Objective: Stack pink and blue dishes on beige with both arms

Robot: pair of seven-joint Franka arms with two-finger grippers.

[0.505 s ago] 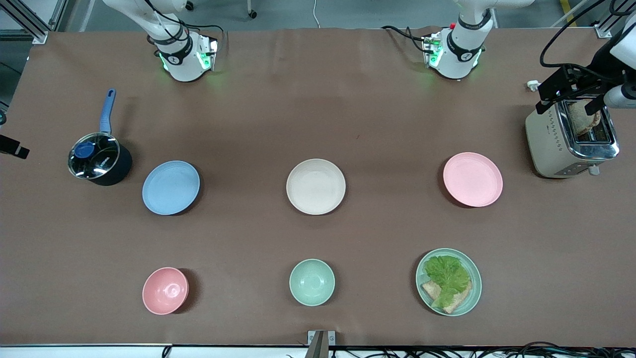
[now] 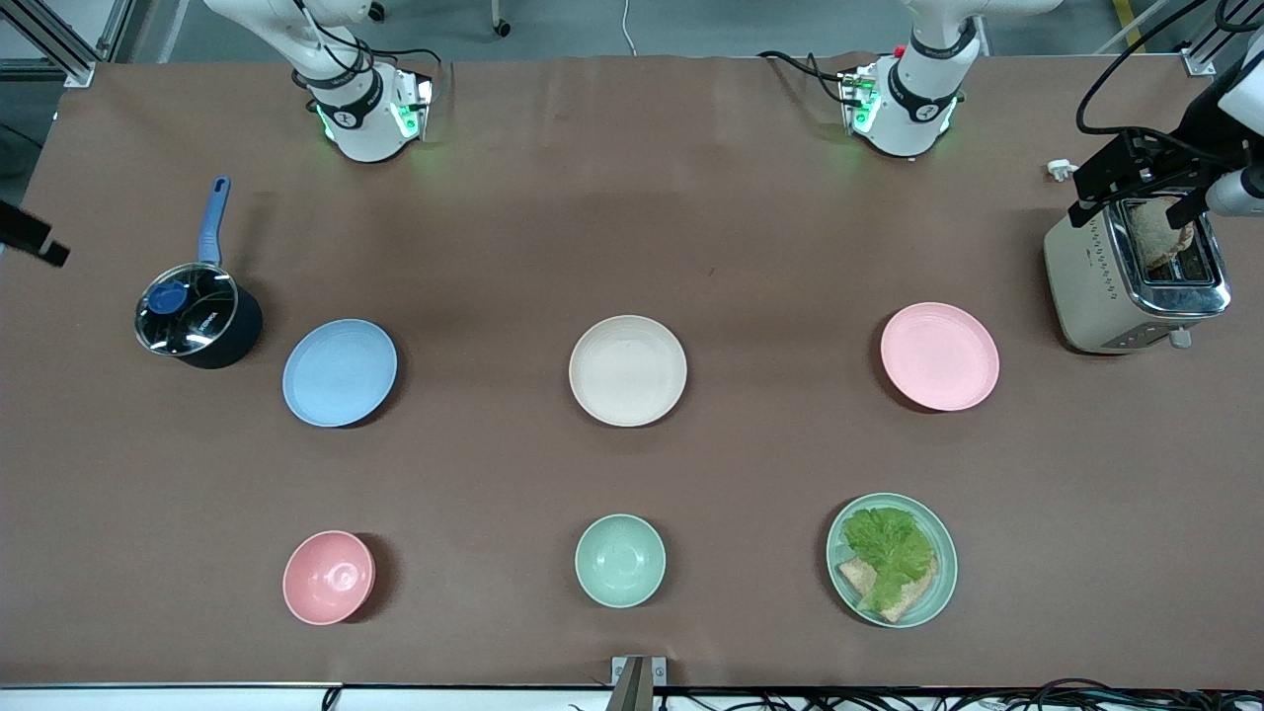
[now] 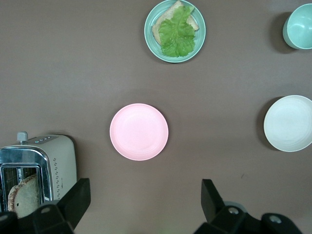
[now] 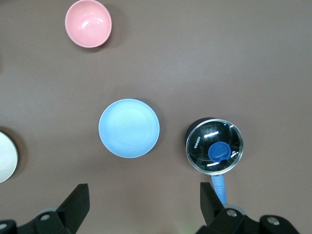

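The pale pink plate lies toward the left arm's end of the table, and the light blue plate toward the right arm's end. Between them in the same row sits the cream-beige plate. All three are bare. High over the toaster hangs my left gripper, open and empty, with the pink plate below it. My right gripper is open and empty too, high above the table beside the pot, looking down on the blue plate. Only one of its fingers shows at the front view's edge.
A lidded pot with a blue handle stands beside the blue plate. A toaster holding bread stands beside the pink plate. Nearer the front camera are a pink bowl, a mint bowl and a mint plate with lettuce and bread.
The right gripper's finger at the front view's edge has shifted toward the robots' side of the table. The left gripper and all the plates stay where they were.
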